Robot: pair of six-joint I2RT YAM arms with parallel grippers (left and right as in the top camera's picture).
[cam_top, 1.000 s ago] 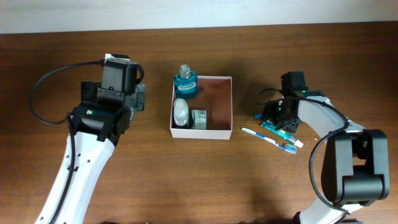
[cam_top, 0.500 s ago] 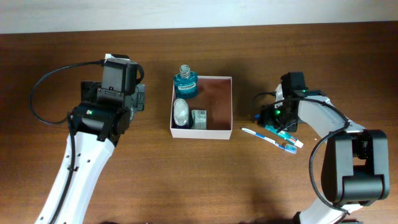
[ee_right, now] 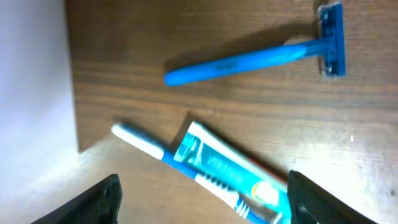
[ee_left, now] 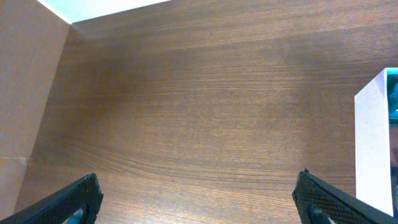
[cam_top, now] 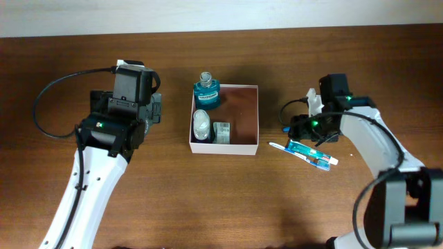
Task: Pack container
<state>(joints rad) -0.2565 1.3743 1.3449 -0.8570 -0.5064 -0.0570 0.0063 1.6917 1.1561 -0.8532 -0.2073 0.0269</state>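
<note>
The container (cam_top: 223,148) holds a mouthwash bottle (cam_top: 206,93) and two small items. A toothbrush (ee_right: 140,140), toothpaste (ee_right: 230,171) and razor (ee_right: 249,59) lie outside it, unpacked. The left gripper (ee_left: 199,196) and the right gripper (ee_right: 205,199) both stand wide apart and empty.

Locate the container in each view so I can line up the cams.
Overhead: the container sits mid-table between the two arms, bottles inside on its left side.
Left wrist: only one white wall of it shows, at the right edge.
Right wrist: only one white wall shows, filling the upper left.
Shared landmark: the brown wood table meeting that white wall.
</note>
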